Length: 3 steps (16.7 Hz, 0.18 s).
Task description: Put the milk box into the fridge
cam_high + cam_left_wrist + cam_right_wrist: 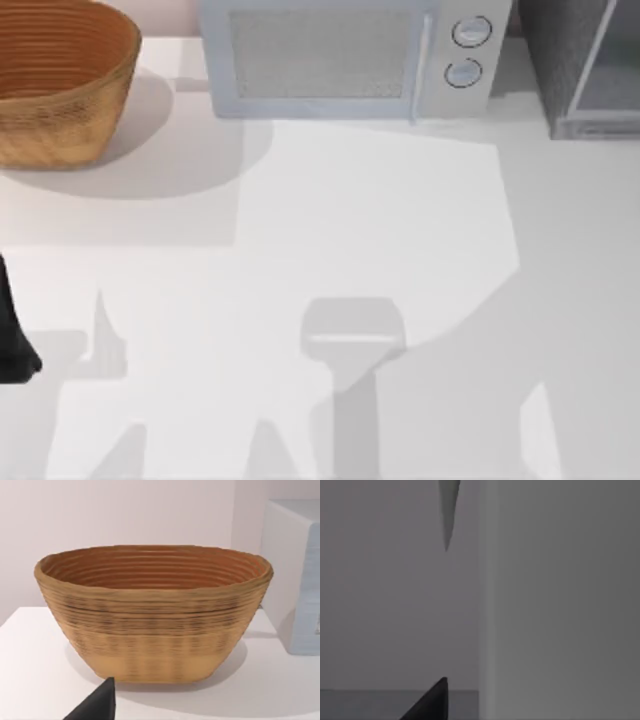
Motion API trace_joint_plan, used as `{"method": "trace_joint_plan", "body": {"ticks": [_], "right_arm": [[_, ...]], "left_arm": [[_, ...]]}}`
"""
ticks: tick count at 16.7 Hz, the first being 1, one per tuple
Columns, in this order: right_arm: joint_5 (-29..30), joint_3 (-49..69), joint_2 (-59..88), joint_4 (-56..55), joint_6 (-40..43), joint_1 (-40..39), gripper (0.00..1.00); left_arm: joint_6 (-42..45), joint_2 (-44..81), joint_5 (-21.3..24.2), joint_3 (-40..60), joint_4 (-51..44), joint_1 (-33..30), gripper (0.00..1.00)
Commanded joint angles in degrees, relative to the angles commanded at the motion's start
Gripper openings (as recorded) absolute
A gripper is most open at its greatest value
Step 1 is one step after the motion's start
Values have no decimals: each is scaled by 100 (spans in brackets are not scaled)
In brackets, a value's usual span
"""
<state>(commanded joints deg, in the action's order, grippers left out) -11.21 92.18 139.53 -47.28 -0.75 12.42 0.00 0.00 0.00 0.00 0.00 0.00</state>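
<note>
At the table's left edge, my left arm (pixel 12 340) sits low; its hand's grip cannot be told.

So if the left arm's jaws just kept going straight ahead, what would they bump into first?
Most likely the wicker basket: it sits squarely ahead in the left wrist view, on the table. How far off it is I can't tell.
</note>
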Motion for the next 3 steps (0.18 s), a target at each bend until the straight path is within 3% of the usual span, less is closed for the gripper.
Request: {"method": "trace_joint_plan", "body": {"ticks": [3], "right_arm": [[0, 0, 0, 0, 0, 0, 100]], "left_arm": [[0, 0, 0, 0, 0, 0, 100]]}}
